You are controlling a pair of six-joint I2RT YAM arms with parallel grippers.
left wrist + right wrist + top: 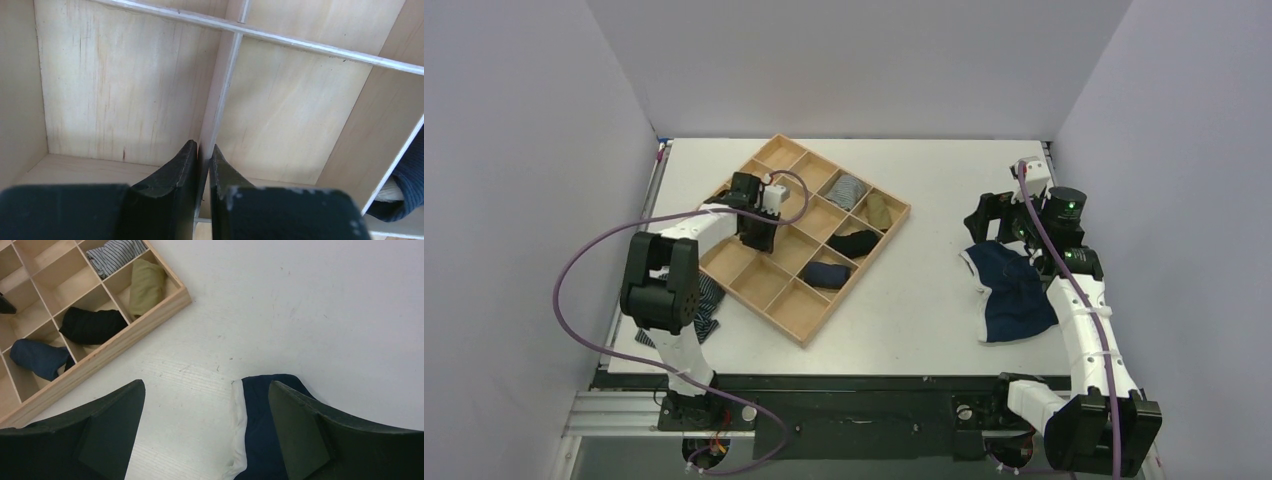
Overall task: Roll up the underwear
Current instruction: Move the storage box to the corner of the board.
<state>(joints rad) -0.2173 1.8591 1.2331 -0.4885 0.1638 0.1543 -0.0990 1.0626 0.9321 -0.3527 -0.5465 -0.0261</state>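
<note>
Left of the top view: left gripper [756, 232] is down in the light wooden compartment tray [859, 277], in its upper-left cells. The wrist view shows its black fingers [182, 167] pinched narrow on a thin plywood divider [220, 85] between two bare cells. It's gripping the wall, no cloth in it. A dark blue-and-white striped garment [709, 300] lies under that arm at the table's left edge; not the target.

Right of the view: the underwear [1014, 300], navy-blue fabric briefs with a white waistband, lies loosely spread on the white table [924, 300], right of the tray and well apart from it. Long axis runs roughly top-to-bottom in the frame, leaning right toward the bottom. Right gripper [992, 222] hangs high above its upper end, jaws wide, holding nothing. In the right wrist view the white band edge sits between the fingers, nearer the right-hand one.

My read: right arm is far nearer. Grab at that upper edge, roll down the long axis.
</note>
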